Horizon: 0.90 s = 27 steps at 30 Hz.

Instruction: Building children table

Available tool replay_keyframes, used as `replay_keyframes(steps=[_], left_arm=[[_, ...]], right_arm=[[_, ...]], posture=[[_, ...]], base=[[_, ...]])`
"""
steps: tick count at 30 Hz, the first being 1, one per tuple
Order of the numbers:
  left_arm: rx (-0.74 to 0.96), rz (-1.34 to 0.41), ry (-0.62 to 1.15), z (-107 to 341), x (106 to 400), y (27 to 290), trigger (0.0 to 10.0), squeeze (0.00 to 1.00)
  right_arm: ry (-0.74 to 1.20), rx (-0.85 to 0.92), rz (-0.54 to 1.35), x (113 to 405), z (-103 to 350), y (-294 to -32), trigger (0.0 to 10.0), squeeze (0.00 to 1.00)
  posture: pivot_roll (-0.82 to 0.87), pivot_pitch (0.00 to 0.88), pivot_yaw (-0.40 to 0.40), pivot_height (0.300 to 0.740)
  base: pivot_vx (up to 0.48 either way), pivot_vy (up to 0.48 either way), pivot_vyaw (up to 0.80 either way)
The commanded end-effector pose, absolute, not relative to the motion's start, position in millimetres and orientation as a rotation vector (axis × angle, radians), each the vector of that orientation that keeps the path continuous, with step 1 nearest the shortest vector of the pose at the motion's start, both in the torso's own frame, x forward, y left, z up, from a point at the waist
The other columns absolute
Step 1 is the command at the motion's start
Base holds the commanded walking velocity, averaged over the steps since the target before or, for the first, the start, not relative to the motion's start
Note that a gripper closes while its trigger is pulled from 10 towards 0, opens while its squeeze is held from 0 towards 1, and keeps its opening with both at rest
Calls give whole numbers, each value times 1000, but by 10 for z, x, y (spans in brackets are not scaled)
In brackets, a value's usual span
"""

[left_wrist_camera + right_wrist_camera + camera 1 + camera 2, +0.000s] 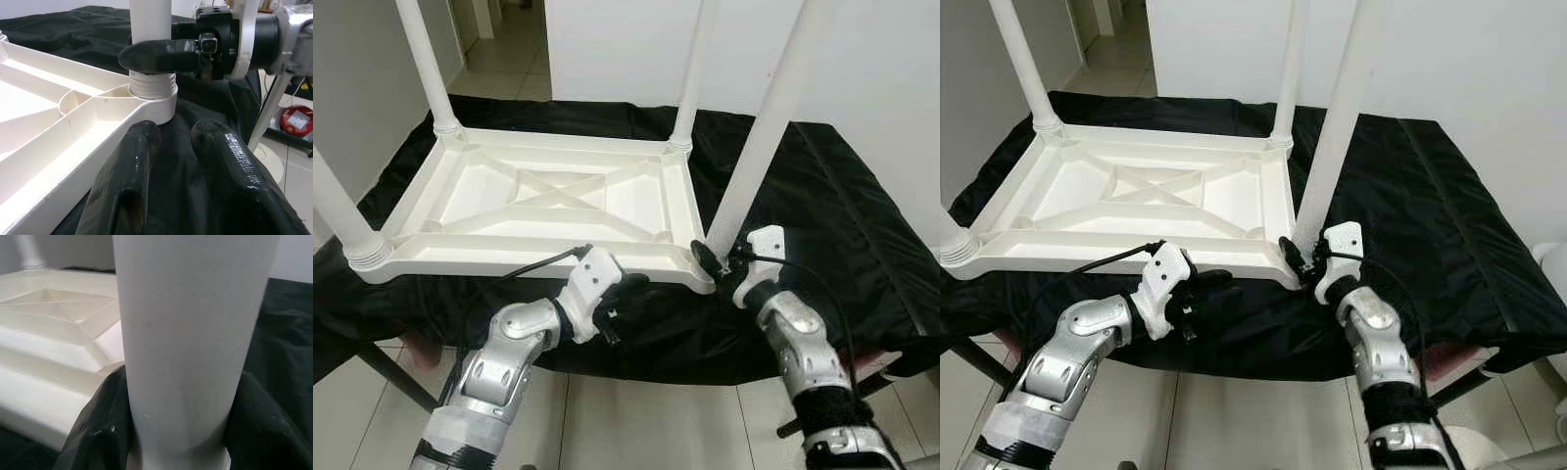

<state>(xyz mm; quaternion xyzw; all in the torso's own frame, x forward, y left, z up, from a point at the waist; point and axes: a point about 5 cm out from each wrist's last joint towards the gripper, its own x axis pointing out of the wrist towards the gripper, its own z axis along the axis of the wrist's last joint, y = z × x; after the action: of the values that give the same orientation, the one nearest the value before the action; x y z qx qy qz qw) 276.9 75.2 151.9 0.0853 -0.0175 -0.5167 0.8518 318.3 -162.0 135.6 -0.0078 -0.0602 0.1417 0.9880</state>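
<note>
Tabletop point(548, 201), inverted on black cloth point(842, 215), legs upward. Head views: right gripper point(717, 262) clasps the near-right leg point(759, 147) at its base, presumably to seat it; left gripper point(625, 299) waits just beside the rim. Left wrist: its fingers point(132, 181) narrowly parted, empty; threaded socket point(152, 90) visible. Right wrist: leg point(195, 342) between the jaws.

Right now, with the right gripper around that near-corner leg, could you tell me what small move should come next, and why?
Probably twist the leg further with the right gripper. Its fingers clasp the leg just above the threaded collar, and ridges still showing above the socket suggest it isn't fully seated.
</note>
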Motion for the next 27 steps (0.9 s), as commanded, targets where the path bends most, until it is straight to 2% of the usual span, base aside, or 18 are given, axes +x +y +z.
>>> replay_keyframes(steps=[1, 8, 9, 12, 20, 21, 27], left_arm=[[176, -1064, -39, 1535, 2793, 739, 10000, 0], [180, -1065, -36, 1524, 2798, 736, 10000, 0], [181, -1064, -35, 1521, 2805, 736, 10000, 0], [165, -1057, -39, 1542, 2815, 734, 10000, 0], [170, -1059, -39, 1532, 2810, 723, 10000, 0], [169, -1059, -39, 1533, 2810, 716, 10000, 0], [164, -1064, -39, 1535, 2803, 699, 10000, 0]], right_arm=[[-115, -27, 212, 3164, 1361, -1618, 10000, 0], [-92, -7, -5, 3077, 1322, -1490, 10000, 0], [-92, 12, -65, 3045, 1298, -1417, 10000, 0], [-92, 33, -44, 2995, 1278, -1193, 10000, 0], [-107, 15, -75, 2990, 1313, -1286, 10000, 0], [-117, 17, -68, 2984, 1328, -1316, 10000, 1000], [-148, 25, 43, 2964, 1397, -1431, 10000, 1000]], posture=[[0, 50, -25, 740], [-2, 53, -28, 740], [-1, 53, -28, 740], [-2, 55, -24, 740], [-7, 59, -25, 740], [-7, 61, -25, 740], [-12, 60, -26, 740]], base=[[0, 0, 0], [0, 0, 0], [0, 0, 0], [0, 0, 0], [0, 0, 0], [0, 0, 0], [0, 0, 0]])
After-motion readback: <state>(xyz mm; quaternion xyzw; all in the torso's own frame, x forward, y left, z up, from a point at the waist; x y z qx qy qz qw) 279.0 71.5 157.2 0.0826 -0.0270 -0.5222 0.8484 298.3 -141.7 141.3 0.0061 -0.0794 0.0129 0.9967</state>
